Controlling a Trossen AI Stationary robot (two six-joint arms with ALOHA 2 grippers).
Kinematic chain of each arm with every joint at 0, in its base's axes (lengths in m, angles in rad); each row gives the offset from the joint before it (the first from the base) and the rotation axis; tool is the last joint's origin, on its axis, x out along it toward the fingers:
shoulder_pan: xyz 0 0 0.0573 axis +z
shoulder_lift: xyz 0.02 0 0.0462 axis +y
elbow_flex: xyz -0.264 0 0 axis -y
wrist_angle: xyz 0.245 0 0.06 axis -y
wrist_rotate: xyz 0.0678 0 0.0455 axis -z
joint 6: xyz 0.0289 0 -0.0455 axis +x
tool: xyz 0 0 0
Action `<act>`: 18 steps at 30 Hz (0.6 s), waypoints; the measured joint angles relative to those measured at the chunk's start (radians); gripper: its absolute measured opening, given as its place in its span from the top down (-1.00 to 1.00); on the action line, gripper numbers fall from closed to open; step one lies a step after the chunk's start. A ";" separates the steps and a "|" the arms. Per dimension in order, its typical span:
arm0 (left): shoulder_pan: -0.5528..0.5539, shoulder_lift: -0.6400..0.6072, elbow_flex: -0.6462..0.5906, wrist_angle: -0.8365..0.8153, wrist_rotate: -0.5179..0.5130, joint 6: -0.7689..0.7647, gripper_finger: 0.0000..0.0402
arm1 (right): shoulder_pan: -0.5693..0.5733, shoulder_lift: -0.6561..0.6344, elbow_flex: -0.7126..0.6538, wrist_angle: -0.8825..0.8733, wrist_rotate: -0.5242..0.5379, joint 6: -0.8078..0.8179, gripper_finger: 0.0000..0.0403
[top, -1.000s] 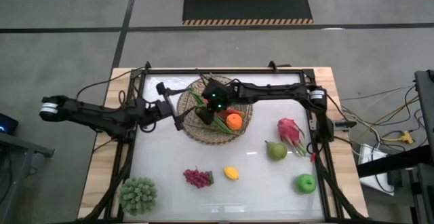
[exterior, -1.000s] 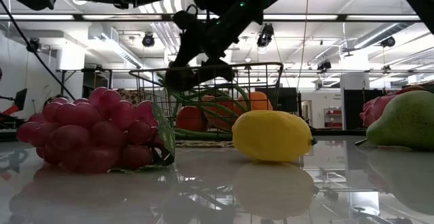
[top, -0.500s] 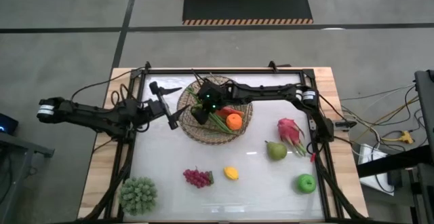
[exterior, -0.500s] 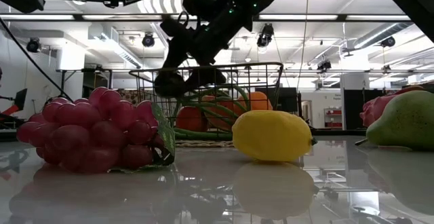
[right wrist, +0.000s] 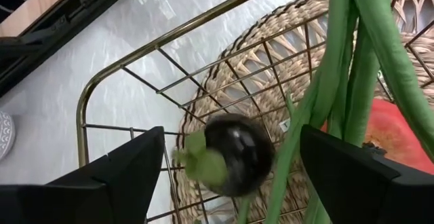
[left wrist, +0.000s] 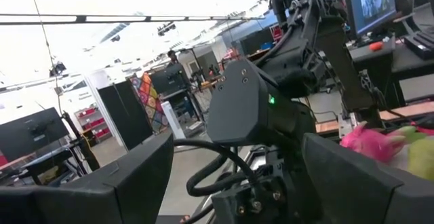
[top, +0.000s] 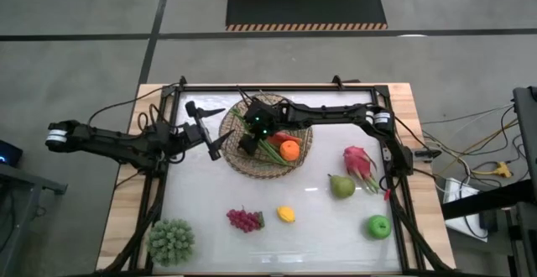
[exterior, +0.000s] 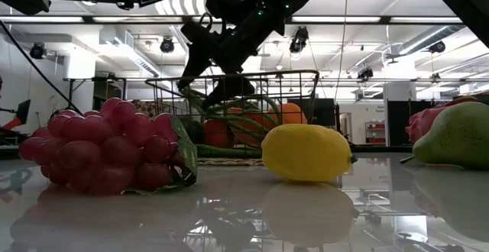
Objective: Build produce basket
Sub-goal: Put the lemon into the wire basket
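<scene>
Currently the left gripper [top: 208, 131] waits open and empty just beside the basket [top: 231, 155]. Risk: the dark eggplant [right wrist: 229, 153] lies loose near the wire rim [right wrist: 122, 68] and could roll or be snagged. It sits directly below the right gripper [top: 249, 138], whose fingers are spread, holding nothing.

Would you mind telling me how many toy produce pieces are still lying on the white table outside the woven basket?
6: purple grapes, yellow lemon, green pear, pink dragon fruit, green apple, and a bumpy green cluster at the near left corner.
</scene>
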 joint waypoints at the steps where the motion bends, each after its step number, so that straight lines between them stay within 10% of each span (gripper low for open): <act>1: 0.000 0.000 0.000 0.000 0.000 0.000 -0.53 | 0.000 -0.002 0.000 -0.001 0.000 -0.004 -0.61; 18: 0.000 0.067 0.005 0.002 0.048 0.000 -0.53 | 0.093 -0.238 -0.002 -0.339 0.003 -0.302 -0.61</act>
